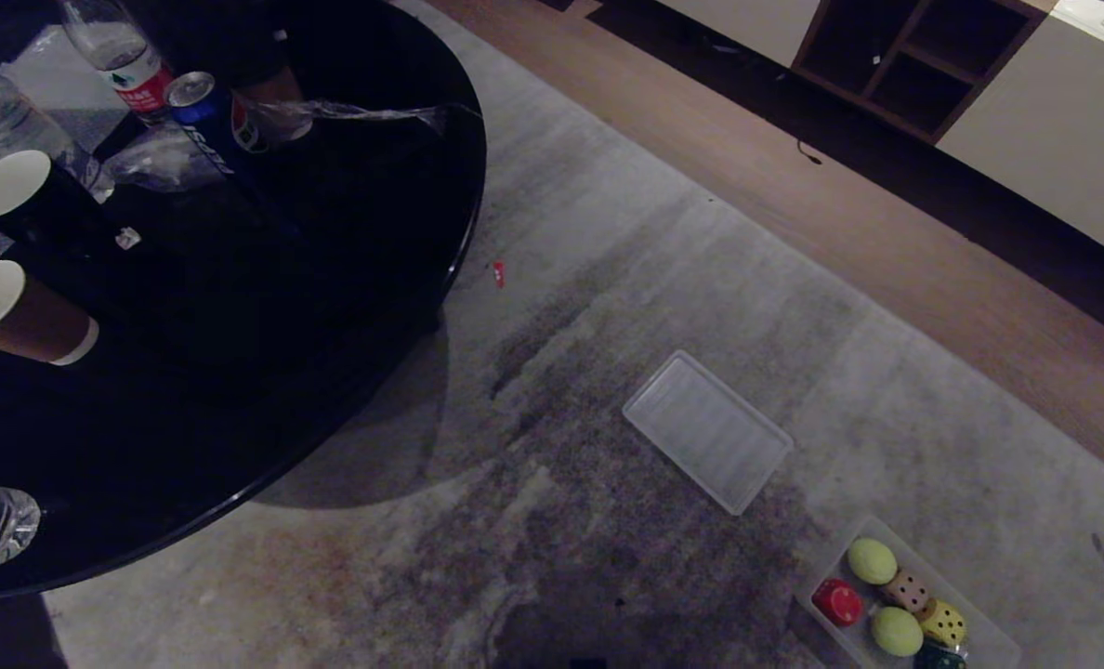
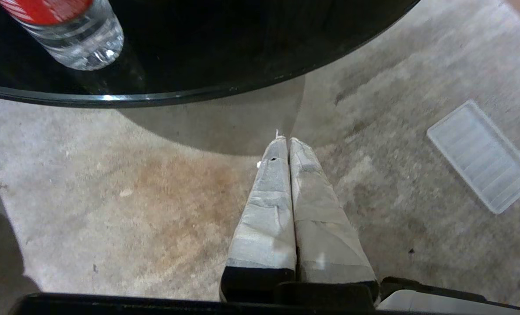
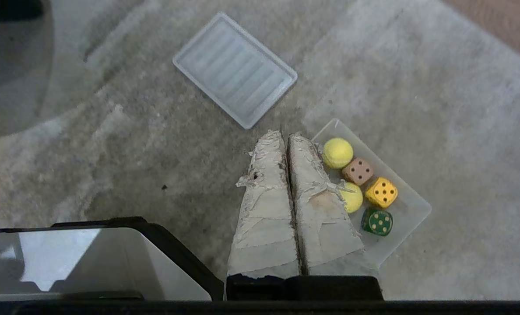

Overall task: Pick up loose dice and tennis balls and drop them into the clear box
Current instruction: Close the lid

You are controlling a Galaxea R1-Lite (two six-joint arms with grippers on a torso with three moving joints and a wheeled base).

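We've got both tennis balls [image 1: 873, 560] and the tan die [image 1: 907, 590] sitting in the clear box [image 1: 821, 567] on the carpet; left gripper [image 2: 284, 139] and right gripper [image 3: 285, 134] pinched closed, empty.

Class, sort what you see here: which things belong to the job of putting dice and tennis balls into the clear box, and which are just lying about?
Belongs to the job:
clear box
two tennis balls
tan die
yellow die
green die

Just lying about:
ribbed lid
red piece
round black table
paper cups
can
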